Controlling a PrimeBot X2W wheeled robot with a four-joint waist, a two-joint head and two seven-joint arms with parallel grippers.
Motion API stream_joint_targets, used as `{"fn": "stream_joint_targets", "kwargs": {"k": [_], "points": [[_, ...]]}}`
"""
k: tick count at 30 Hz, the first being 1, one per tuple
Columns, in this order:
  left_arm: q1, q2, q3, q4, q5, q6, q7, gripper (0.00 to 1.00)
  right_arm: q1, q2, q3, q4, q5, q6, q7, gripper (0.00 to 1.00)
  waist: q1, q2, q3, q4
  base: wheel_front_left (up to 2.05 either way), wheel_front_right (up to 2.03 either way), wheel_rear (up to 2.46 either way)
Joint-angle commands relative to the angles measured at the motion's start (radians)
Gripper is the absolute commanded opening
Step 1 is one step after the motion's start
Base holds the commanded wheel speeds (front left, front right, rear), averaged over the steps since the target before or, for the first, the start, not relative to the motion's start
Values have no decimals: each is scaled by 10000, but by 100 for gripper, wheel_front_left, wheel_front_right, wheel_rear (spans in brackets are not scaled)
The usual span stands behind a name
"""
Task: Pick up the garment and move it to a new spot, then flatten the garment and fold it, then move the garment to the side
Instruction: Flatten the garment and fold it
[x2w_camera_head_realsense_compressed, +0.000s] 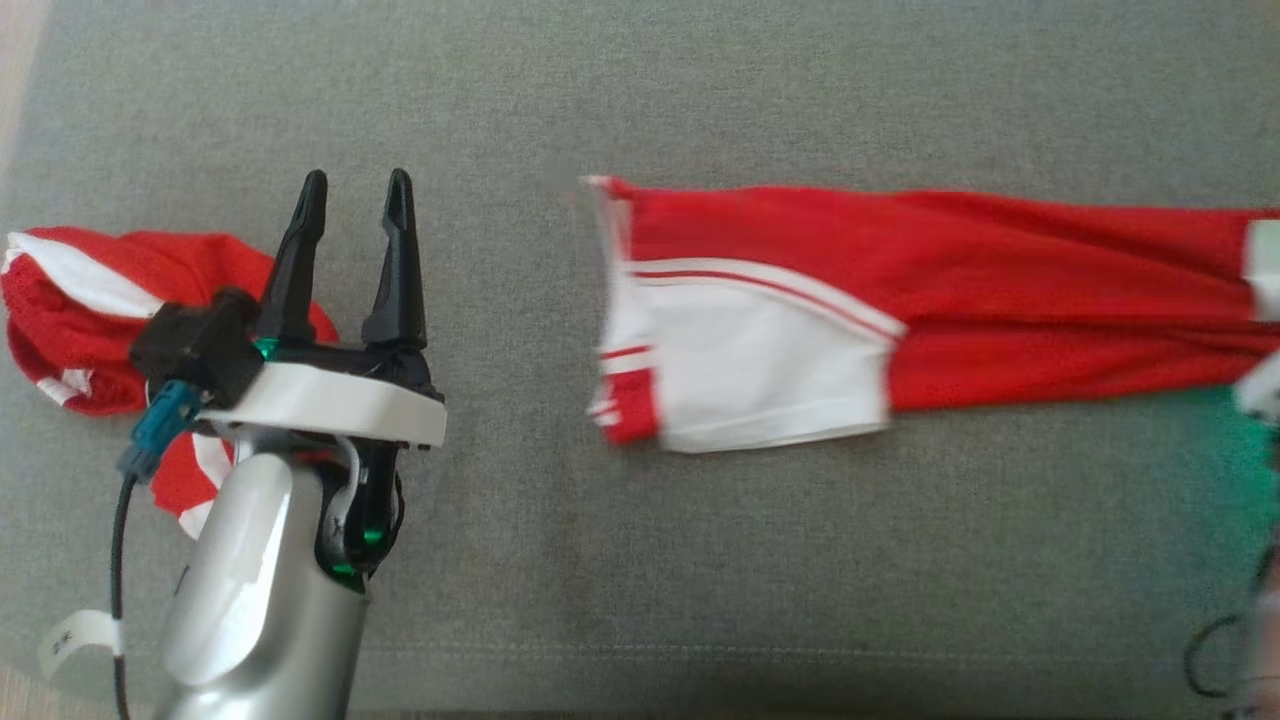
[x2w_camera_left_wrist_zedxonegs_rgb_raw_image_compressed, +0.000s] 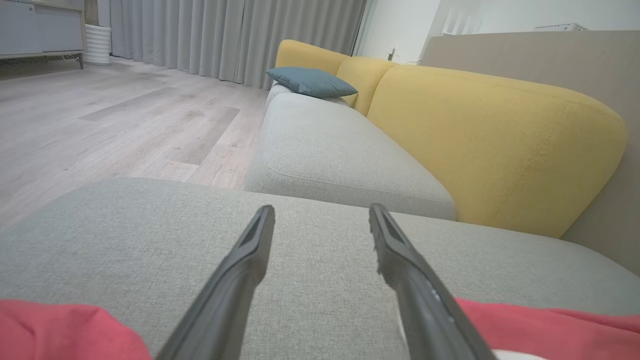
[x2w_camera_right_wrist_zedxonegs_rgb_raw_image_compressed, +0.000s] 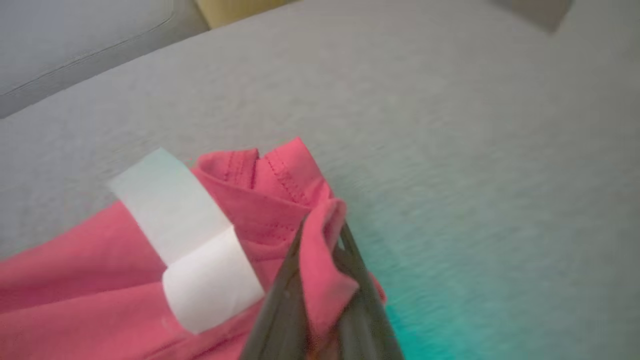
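Landmark is the left gripper (x2w_camera_head_realsense_compressed: 355, 190).

- The left gripper has its jaws wide apart with nothing between them. It hovers above the grey seat (x2w_camera_head_realsense_compressed: 700, 560), fingers pointing away from the robot. It is probably parked clear so it doesn't snag any fabric.
- A crumpled red cloth (x2w_camera_head_realsense_compressed: 90, 320) with white trim lies bunched just to its left and partly under its wrist, not gripped. I can't tell if it is a separate piece. It is apart from the long one.
- The garment (x2w_camera_head_realsense_compressed: 900, 310) is red with white panels and lies on the seat well apart to the right of the left gripper. It is stretched out long, its near end pointing toward that gripper and its far end running off to the right. It is blurred.
- In the right wrist view, the right gripper (x2w_camera_right_wrist_zedxonegs_rgb_raw_image_compressed: 325, 225) has its jaws together, clamped on a small red fold at the garment's end. This is beside a white band (x2w_camera_right_wrist_zedxonegs_rgb_raw_image_compressed: 185, 240).
- An end pinch like this suits folding the long strip over without bunching it.
- My read of the step is folding the garment, bringing its right end over toward the left. Flattening is done, but folding is not yet finished.
- Risk: the pinch is thin, so the fold could slip out.
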Motion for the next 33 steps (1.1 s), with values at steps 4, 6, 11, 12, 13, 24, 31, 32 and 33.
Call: {"fn": "stream_joint_targets", "kwargs": {"k": [4,6,11,12,13,24,31,32,33], "points": [[-180,68,448,-244,141,-96,-57,100,-328,-111,-862,-715,-1135,63,-380,0,0,0,-154,-38,0,0,0],[-123,32,441,-221,170,-121,-57,100,-484,87,-1096,-786,-1497,63,-420,0,0,0,-257,-60,0,0,0],[11,-46,417,-91,194,-182,-57,100,-727,359,-713,-701,-1558,63,-536,0,0,0,-613,-91,0,0,0],[51,-58,419,-57,192,-188,-57,100,-767,385,-516,-695,-1448,63,-554,0,0,0,-715,-102,0,0,0],[94,-68,422,-27,188,-194,-57,100,-796,404,-297,-702,-1294,63,-554,0,0,0,-826,-111,0,0,0],[762,-143,508,210,52,-141,-57,100,-268,428,4204,-866,2916,63,-220,0,0,0,-2297,-154,0,0,0],[1102,-175,367,159,-42,-68,-57,100,635,429,7027,-1785,5039,63,-241,0,0,0,-2696,1,0,0,0],[1131,-177,345,153,-47,-66,-57,100,712,429,7291,-1786,5221,63,-304,0,0,0,-2712,34,0,0,0],[1155,-179,321,153,-55,-63,-57,100,772,429,7531,-1754,5374,63,-395,0,0,0,-2728,82,0,0,0]]}}
